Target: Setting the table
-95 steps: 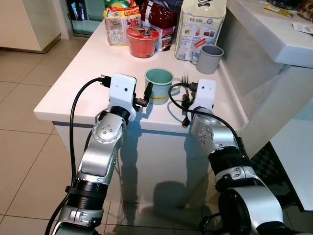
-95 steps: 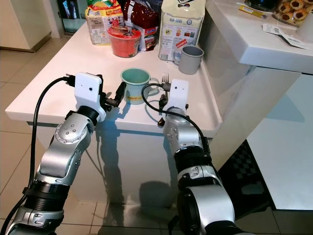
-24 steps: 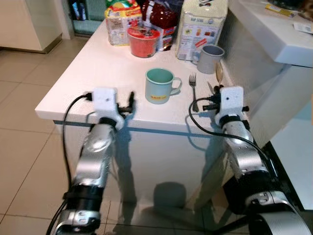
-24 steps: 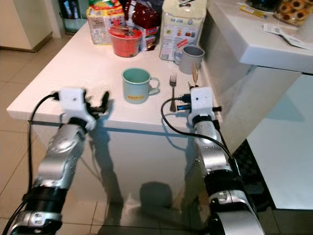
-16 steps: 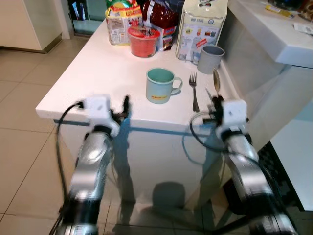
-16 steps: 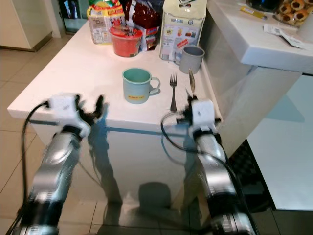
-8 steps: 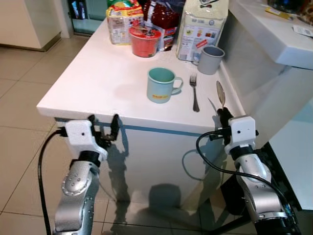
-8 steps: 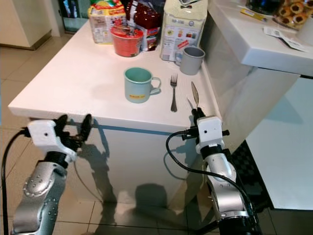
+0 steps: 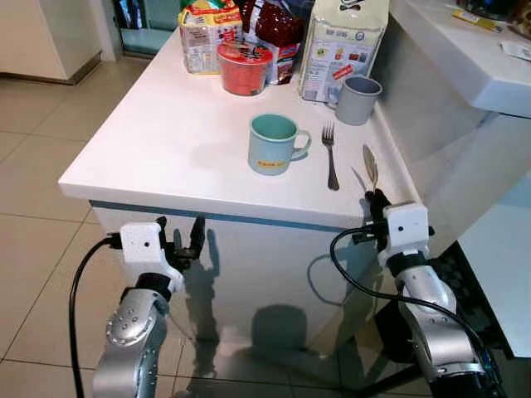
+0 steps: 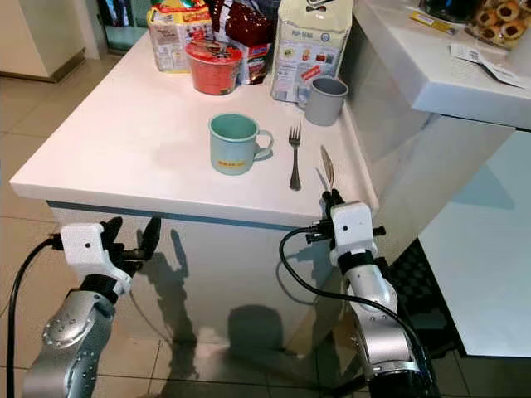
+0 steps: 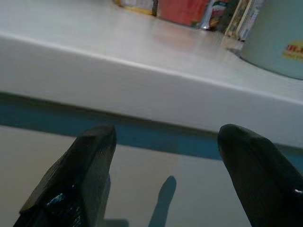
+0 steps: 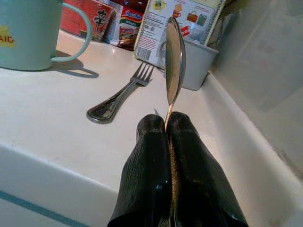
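Two tools hang at the near edge of the white desk (image 9: 166,141). At the front right corner, the right tool (image 10: 329,197) has its fingers pressed together on the handle of a metal spoon (image 12: 173,59), whose bowl stands up and tilts away from the tool, out over the desk top. A fork (image 10: 294,157) lies flat on the desk just beyond this tool and a little to its left, tines pointing away from it, close beside the spoon without touching it. Further left of the fork stands a mint-green mug (image 10: 231,143), upright, with its handle turned toward the fork. A grey cup (image 10: 323,100) stands farther out, straight past the raised spoon bowl, near the desk's right rim.

Below the front edge of the desk the left tool (image 9: 180,239) hangs with its fingers (image 11: 85,170) spread wide and nothing between them, facing the desk's white edge and the blue strip under it. Far beyond both tools, at the back of the desk, are a red noodle cup (image 9: 245,66), a white printed bag (image 9: 342,46) and other food packets (image 9: 207,33).
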Controlling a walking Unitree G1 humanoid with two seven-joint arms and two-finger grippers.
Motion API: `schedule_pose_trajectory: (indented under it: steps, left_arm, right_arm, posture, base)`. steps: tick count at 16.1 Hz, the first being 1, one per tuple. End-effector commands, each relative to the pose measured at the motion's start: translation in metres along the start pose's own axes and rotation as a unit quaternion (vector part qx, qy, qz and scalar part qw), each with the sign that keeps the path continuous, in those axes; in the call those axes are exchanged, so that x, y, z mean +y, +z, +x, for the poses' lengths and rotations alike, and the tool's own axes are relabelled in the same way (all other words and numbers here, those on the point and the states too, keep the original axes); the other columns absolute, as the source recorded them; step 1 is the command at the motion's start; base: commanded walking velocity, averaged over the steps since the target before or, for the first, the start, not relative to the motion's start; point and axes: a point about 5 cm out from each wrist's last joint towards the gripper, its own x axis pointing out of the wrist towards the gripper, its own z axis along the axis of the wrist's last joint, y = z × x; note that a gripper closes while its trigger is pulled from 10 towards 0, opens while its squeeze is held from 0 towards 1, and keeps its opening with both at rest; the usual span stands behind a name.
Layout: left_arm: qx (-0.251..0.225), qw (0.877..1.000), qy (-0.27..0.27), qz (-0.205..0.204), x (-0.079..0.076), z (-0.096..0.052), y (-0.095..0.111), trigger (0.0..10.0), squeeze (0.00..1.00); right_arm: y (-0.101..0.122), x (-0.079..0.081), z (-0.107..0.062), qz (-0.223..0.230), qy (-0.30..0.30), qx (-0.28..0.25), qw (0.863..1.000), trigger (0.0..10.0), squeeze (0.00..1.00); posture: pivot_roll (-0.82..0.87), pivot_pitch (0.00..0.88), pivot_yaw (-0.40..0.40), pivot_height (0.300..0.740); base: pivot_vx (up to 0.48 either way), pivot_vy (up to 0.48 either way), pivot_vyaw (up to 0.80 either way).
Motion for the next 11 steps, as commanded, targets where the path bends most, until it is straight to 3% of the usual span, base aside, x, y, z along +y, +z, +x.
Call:
schedule_pose_trajectory:
  steps: [1, 3, 5, 8, 11]
  left_arm:
    - [-0.013, 1.0, -0.021, -0.009, -0.007, -0.001, 0.004, 10.0, 0.0]
    - [-0.005, 0.999, -0.039, 0.006, 0.0, -0.008, 0.0, 10.0, 0.0]
    - [0.02, 0.999, -0.029, 0.025, 0.017, -0.01, -0.011, 10.0, 0.0]
    - [0.025, 0.998, -0.043, 0.048, 0.017, -0.007, -0.011, 10.0, 0.0]
    - [0.02, 0.995, -0.077, 0.06, 0.017, 0.007, -0.001, 10.0, 0.0]
  right_arm:
    - [-0.004, -0.004, -0.004, -0.005, 0.0, 0.005, 1.0, 0.0, 0.0]
    - [-0.008, -0.008, -0.007, -0.01, 0.002, 0.013, 1.0, 0.0, 0.0]
    - [-0.011, -0.011, -0.006, -0.017, 0.01, 0.019, 1.0, 0.0, 0.0]
    - [-0.013, -0.007, -0.002, -0.02, 0.02, 0.022, 0.999, 0.0, 0.0]
    - [-0.014, -0.004, 0.006, -0.017, 0.006, 0.015, 1.0, 0.0, 0.0]
  posture:
    - [0.08, 0.0, -0.083, 0.74]
    - [0.08, 0.0, -0.078, 0.74]
    - [0.09, 0.0, -0.076, 0.74]
    - [0.09, 0.0, -0.071, 0.74]
    - [0.05, 0.0, 0.03, 0.74]
  base:
    - [0.0, 0.0, 0.0]
    - [0.0, 0.0, 0.0]
    - [0.0, 0.0, 0.0]
    - [0.0, 0.0, 0.0]
    - [0.0, 0.0, 0.0]
